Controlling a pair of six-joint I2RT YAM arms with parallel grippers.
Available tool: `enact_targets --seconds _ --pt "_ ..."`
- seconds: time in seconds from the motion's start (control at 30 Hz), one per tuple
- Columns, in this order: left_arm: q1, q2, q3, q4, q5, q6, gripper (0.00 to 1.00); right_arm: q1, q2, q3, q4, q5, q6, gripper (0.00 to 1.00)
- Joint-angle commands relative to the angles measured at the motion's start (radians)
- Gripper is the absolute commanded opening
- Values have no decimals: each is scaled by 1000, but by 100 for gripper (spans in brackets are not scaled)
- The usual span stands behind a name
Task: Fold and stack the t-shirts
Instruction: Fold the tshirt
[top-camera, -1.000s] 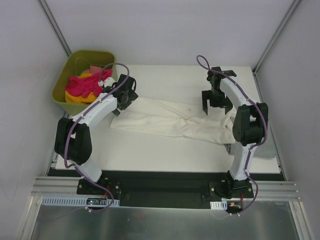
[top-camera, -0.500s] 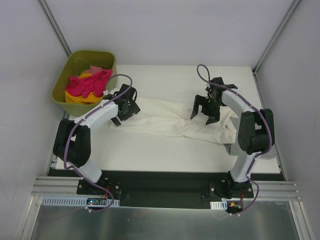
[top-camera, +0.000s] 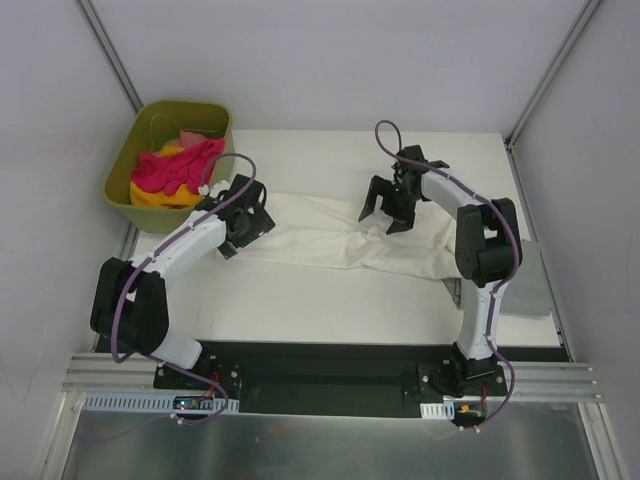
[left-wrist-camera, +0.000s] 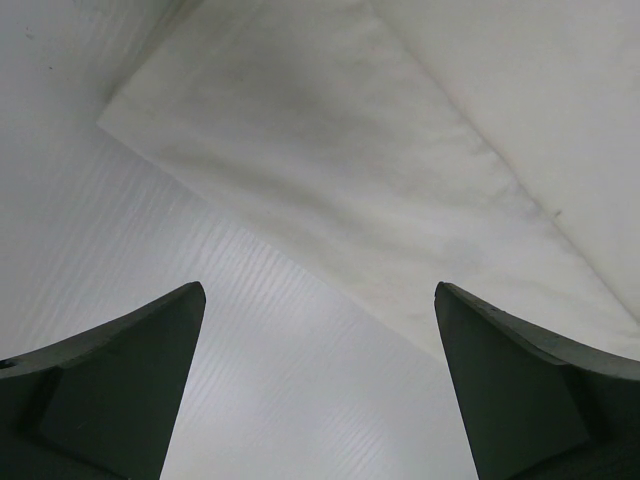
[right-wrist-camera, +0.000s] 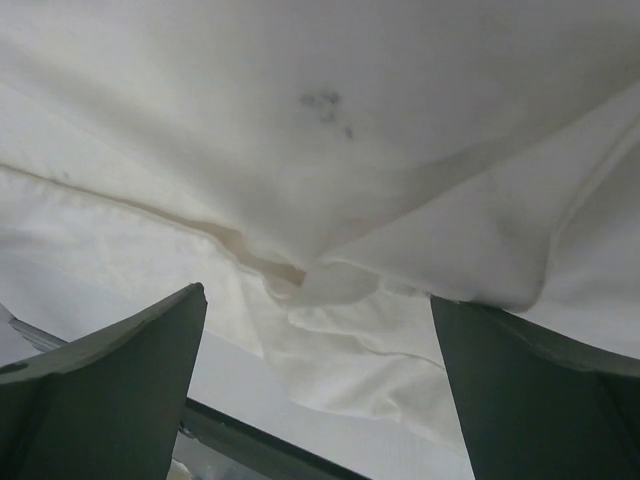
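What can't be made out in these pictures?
- Top view: how many shirts lie under the pink shirt in the tub; the heap hides them.
- Top view: the right arm covers the right end of the cream-white shirt and part of the grey shirt.
- Wrist views: too close to show the garment's outline.

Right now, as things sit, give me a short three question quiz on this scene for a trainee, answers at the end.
1. True or false: the left gripper and the right gripper are both open and hold nothing.
2. Where is the pink shirt? A: in the green tub. B: in the right gripper. C: in the left gripper.
3. Which gripper is above the crumpled middle of the white shirt?
Key: 1 true. 2 A. 3 the right gripper.
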Motion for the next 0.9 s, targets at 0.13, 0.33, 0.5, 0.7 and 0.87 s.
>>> enact_targets --seconds 0.13,0.33,0.5,0.7,0.87 --pt "-7 -80 -6 -11 -38 23 99 26 -6 173 160 42 25 98" --pt "-7 -54 4 -11 -18 32 99 26 -84 114 131 73 -40 98" --pt "-7 -17 20 -9 4 45 99 26 -218 -47 93 137 -83 100" --pt "-8 73 99 -9 68 80 99 40 -174 -72 101 93 -58 99" --pt "-8 69 98 -9 68 86 99 61 -7 110 125 71 -47 100"
